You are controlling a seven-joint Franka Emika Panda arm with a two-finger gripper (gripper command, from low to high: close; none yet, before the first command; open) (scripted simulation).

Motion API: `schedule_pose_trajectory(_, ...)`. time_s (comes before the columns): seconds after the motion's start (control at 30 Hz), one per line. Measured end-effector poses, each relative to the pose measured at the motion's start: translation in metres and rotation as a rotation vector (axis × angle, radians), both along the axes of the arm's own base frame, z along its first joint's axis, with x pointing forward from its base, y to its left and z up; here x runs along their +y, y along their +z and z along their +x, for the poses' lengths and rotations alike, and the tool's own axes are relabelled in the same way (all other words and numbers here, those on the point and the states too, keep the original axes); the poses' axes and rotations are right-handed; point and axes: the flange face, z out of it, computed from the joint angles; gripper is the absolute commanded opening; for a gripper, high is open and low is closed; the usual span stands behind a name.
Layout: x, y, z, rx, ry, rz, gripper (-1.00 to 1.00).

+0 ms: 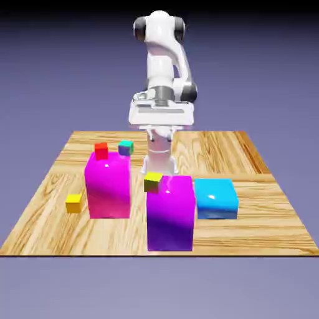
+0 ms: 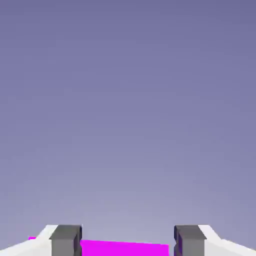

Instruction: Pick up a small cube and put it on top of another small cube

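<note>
From here, the white two-finger gripper [image 2: 128,241] hangs with fingers spread, and the tiny golden-yellow cube [image 1: 73,204] lies below it, toward the exterior view's left.

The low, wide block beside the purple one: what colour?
Bright blue, best seen in the exterior view.

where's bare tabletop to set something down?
Bare: wooden table right of the glossy cyan block, exterior view; also its far right corner. Crowded: around the tall magenta block and tall purple block, with small cubes nearby.
</note>
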Motion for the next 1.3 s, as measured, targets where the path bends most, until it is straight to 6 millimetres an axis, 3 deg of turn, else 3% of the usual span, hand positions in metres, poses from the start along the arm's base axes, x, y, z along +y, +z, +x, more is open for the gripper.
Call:
schedule_pose_trajectory(0.13,-0.056,-0.034,0.03,0.2,-0.157,0.118,0.0)
schedule_pose_trajectory(0.27,-0.115,-0.074,0.047,0.389,-0.311,0.243,0.0)
schedule_pose_trajectory(0.4,-0.172,-0.115,0.052,0.564,-0.459,0.372,0.0)
schedule_pose_trajectory(0.57,-0.244,-0.167,0.041,0.755,-0.645,0.543,0.0)
schedule_pose_trajectory(0.77,-0.316,-0.222,0.014,0.945,-0.836,0.744,0.0)
schedule_pose_trajectory(1.03,-0.401,-0.279,-0.041,1.123,-1.063,1.006,0.0)
schedule_pose_trajectory(1.23,-0.451,-0.309,-0.089,1.212,-1.202,1.174,0.0)
schedule_pose_trajectory(1.27,-0.454,-0.312,-0.105,1.219,-1.235,1.176,0.0)
schedule_pose_trajectory(1.3,-0.454,-0.312,-0.105,1.219,-1.235,1.176,0.0)
